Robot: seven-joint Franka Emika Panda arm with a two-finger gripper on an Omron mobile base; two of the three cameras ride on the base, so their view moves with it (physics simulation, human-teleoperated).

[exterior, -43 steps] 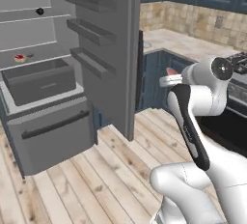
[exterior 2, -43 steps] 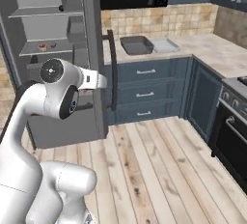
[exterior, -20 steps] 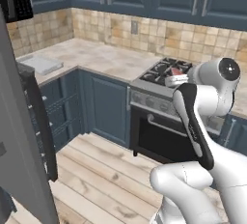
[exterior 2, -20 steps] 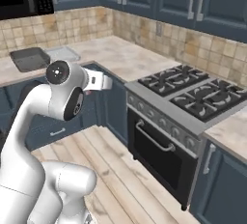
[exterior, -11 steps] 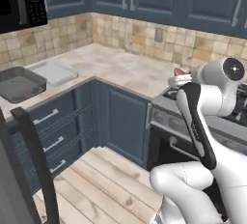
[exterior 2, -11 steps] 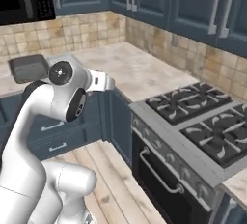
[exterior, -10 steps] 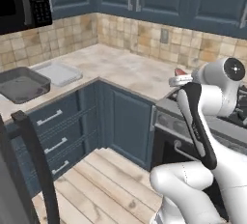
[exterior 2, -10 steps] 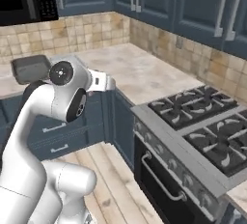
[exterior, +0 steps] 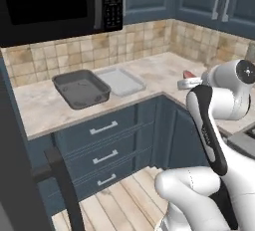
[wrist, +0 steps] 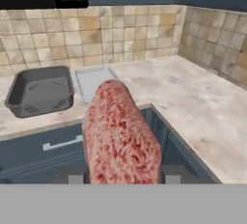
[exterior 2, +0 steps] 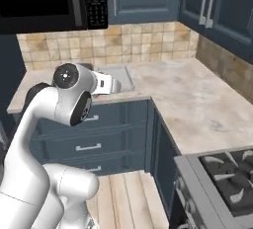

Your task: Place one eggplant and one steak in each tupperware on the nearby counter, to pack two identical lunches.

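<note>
Steak (wrist: 123, 133) gripped in pincer (wrist: 124, 177), hiding fingertips; pale tupperware (exterior 2: 116, 76) half hidden behind arm.

Two tubs sit side by side on the counter (exterior: 149, 78): the deep tub (exterior: 81, 88) left of the shallow tray (exterior: 121, 80), both below the microwave (exterior: 60, 3), near the backsplash

No text can be read — the black microwave's keypad panel (exterior: 112, 2) carries rows of small pale marks, too blurred to make out — small blurred lettering on the arm's black strip too.
</note>
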